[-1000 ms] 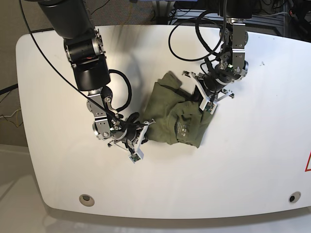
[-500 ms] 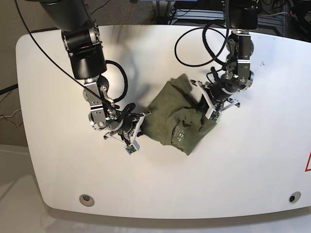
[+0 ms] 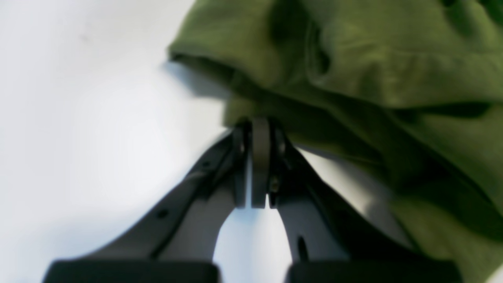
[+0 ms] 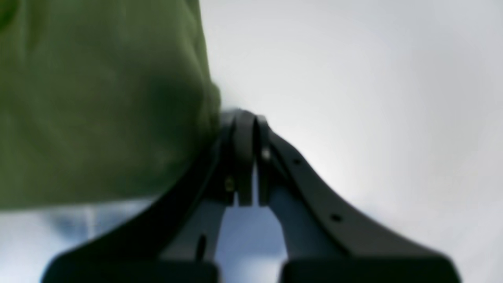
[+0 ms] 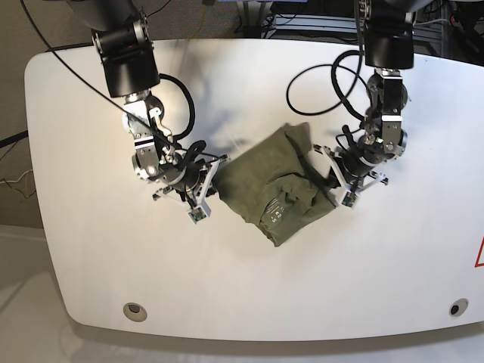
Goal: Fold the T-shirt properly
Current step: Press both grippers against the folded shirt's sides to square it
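The olive-green T-shirt (image 5: 272, 178) lies crumpled in the middle of the white table (image 5: 83, 249), stretched between both arms, its white neck label (image 5: 274, 208) facing up. In the base view my left gripper (image 5: 330, 181) pinches the shirt's right edge. My right gripper (image 5: 215, 180) pinches its left edge. In the left wrist view the left gripper (image 3: 257, 125) is shut, its tips buried in a fold of the T-shirt (image 3: 373, 59). The right wrist view shows my right gripper (image 4: 243, 116) shut at the hem of the T-shirt (image 4: 98, 98).
Black cables (image 5: 325, 76) loop over the table's back half behind both arms. Round holes sit near the front edge at the left (image 5: 134, 309) and right (image 5: 454, 308). A red mark (image 5: 479, 253) shows at the right edge.
The arm on the base view's right moved right and toward the front; the other moved left and back. The shirt went with them, turned and drawn out wider.
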Robot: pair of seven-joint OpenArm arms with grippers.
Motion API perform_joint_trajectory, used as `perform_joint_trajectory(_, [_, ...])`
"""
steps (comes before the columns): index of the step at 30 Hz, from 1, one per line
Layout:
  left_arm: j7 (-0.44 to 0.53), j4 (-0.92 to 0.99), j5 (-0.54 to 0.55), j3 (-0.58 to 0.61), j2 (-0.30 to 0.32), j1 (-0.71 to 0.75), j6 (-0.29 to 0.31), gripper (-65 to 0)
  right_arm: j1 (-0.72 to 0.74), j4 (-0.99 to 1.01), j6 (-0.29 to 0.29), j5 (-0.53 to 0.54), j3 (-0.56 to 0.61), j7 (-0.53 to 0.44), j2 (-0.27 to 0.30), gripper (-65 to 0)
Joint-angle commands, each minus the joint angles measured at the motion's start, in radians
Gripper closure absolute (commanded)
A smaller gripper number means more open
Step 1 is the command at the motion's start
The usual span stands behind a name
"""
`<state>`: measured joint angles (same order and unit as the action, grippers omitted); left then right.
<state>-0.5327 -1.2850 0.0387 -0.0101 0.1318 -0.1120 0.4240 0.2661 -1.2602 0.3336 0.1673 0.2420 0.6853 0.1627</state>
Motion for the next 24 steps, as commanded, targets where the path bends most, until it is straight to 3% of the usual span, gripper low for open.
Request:
perform_joint_trajectory(1, [-0.007,0.018,-0.007,-0.001,0.009,-0.041,-0.009,-0.3,-0.015,-0.072,-0.015,0.007,-0.003,0.02,0.004,0.0])
perform_joint_trajectory(15, [0.009,0.032,-0.007,0.002,0.004,-0.065,-0.009,-0.3,-0.176,-0.275,-0.078,0.015,0.003,0.043,-0.002,0.0])
perform_joint_trajectory(24, [0.036,0.032,-0.007,0.005,0.002,-0.065,-0.009,-0.3,-0.228,-0.322,-0.086,0.008,0.01,0.044,-0.067,0.0])
